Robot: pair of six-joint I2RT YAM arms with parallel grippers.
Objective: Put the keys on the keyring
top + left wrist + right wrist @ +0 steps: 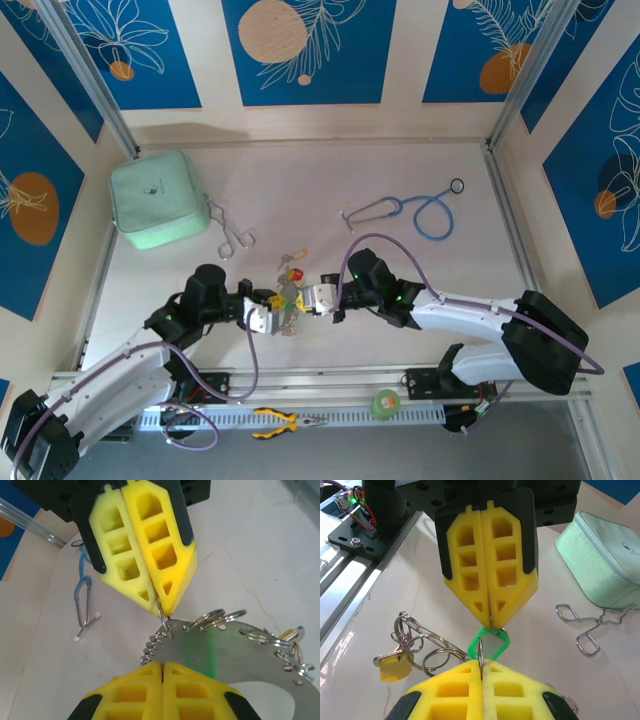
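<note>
The keys [290,285] hang bunched over the middle of the table [300,190], between the two fingertip pairs, a tangle of silvery metal with a red tag [294,273] and a yellow one showing from above. From the right wrist the bunch reads as several split rings [427,652] looped through each other, a yellow tag [394,669] hanging over the table at their left and a green tag [492,645] held up off it. From the left wrist a flat silvery piece [225,655] with a toothed edge carries small rings along its rim; I cannot tell whether it is a key blade. The left gripper [162,667] is fully closed on the green tag's thin ring, its yellow pads pressed together. The right gripper [481,667] is closed too, pinching a thin ring [479,652] seen edge-on just in front of the green tag, so the two grippers meet tip to tip. Beyond them lie metal forceps [228,232] beside a mint-green case [155,198] at the far left and a blue stethoscope [420,210] at the far right, all well apart from the keys.
</note>
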